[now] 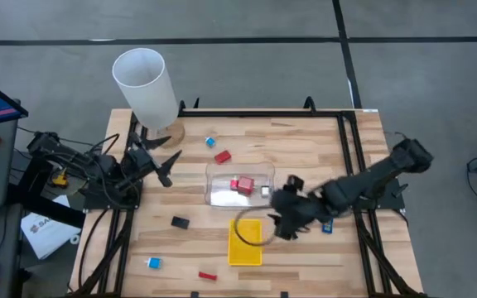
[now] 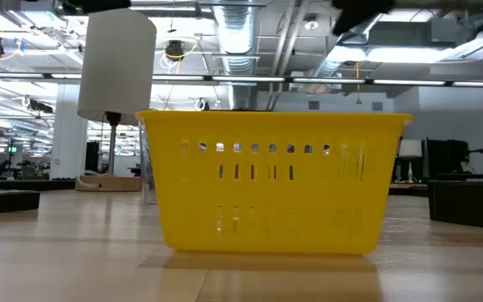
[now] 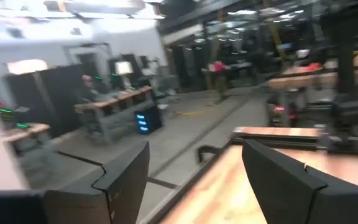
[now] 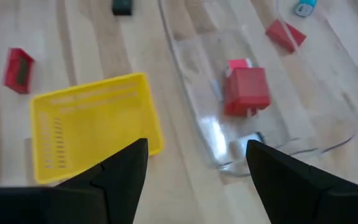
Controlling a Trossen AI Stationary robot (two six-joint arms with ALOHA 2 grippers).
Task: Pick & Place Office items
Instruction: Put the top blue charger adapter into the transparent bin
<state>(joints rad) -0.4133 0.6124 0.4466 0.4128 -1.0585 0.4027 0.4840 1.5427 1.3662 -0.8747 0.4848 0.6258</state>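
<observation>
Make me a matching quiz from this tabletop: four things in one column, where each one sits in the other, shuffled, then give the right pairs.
Things:
1. red block
2. tall white cylinder
3. black rectangular bit
4. yellow plastic basket

Places:
A. far left corner of the wooden table
B. near edge, beside the right pincer
C. inside the clear plastic tray
D. bare wood, left of the yellow basket

Pairs: 1-C, 2-A, 3-D, 4-B

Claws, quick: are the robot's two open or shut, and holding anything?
Left claw: open, holding nothing.
Right claw: open, holding nothing, above the table beside the yellow tray.
</observation>
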